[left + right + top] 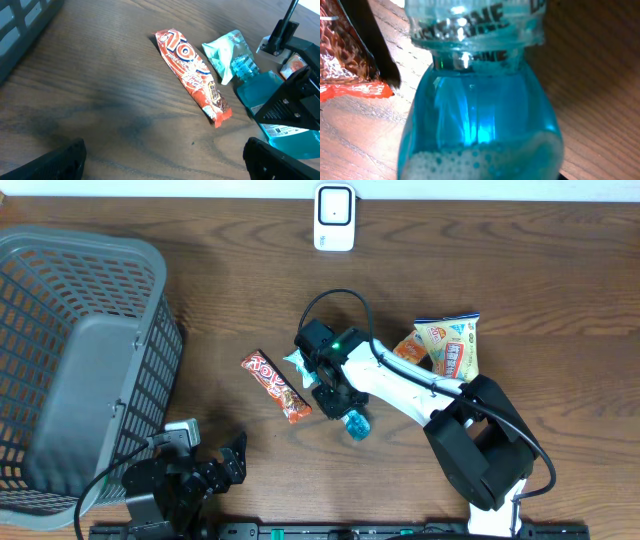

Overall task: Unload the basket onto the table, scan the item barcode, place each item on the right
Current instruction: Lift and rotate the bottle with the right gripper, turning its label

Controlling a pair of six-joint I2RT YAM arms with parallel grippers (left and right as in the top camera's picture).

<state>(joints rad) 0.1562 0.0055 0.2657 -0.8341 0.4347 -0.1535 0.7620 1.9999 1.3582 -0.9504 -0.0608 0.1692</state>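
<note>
The blue bottle (pixel 480 125) filled about half of the right wrist view. We saw clear blue liquid with a band of foam low in the frame, and raised lettering on a clear ring near the top. The right gripper (pixel 343 408) was closed partway around this bottle and had it between its fingers near the middle of the table. We could not tell whether the bottle touched the wood.

The surface was a dark brown wooden table (pixel 520 270) with a strong grain, and a pale wall ran along its far edge.

Only the overhead view showed the white device (pixel 334 217) with its dark window, well apart from the bottle at the far edge. It also showed the grey mesh basket (pixel 90 360) on the left side. The left wrist view alone showed a white printed label on the bottle's side, under the black body of the right gripper.

A red candy bar wrapper (pixel 192 75) lay flat just beside the bottle, and a pale green packet (pixel 225 52) lay near the right arm's wrist. A yellow snack bag (pixel 452 345) and an orange packet (pixel 408 348) sat behind the right arm.

The left gripper (pixel 228 463) hung over the table's near edge, its fingers spread wide and holding nothing.
</note>
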